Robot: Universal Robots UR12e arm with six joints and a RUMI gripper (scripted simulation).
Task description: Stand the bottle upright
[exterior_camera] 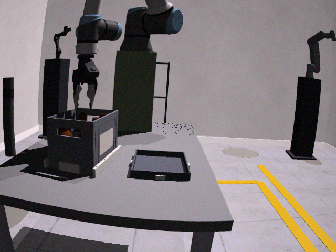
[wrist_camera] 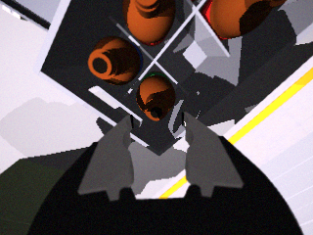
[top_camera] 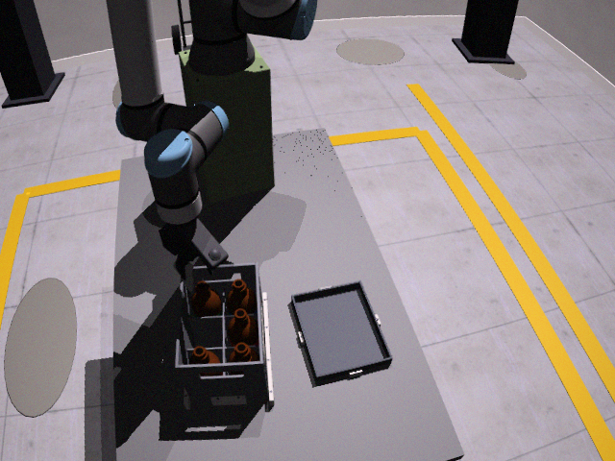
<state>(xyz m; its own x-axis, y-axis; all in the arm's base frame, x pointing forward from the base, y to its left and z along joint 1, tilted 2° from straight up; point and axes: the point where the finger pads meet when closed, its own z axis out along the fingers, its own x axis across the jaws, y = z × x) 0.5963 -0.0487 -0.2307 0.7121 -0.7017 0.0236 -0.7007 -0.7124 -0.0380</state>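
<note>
A dark crate (top_camera: 223,327) stands on the left of the table and holds five brown bottles in its cells. My gripper (exterior_camera: 82,107) hangs over the crate's back left corner, with its fingertips about level with the rim. It is open and nothing is between the fingers. The back left bottle (top_camera: 205,298) stands in its cell just below and ahead of the fingertips in the wrist view (wrist_camera: 156,97). The other bottles (top_camera: 239,292) (top_camera: 241,325) (top_camera: 201,354) stand upright in their cells. The black tray (top_camera: 340,332) (exterior_camera: 159,164) lies empty to the crate's right.
The crate's middle left cell (top_camera: 203,329) holds no bottle. The robot's green pedestal (top_camera: 233,133) stands behind the table. Yellow floor lines (top_camera: 496,208) run to the right of the table. Dark pillars stand farther off around the room.
</note>
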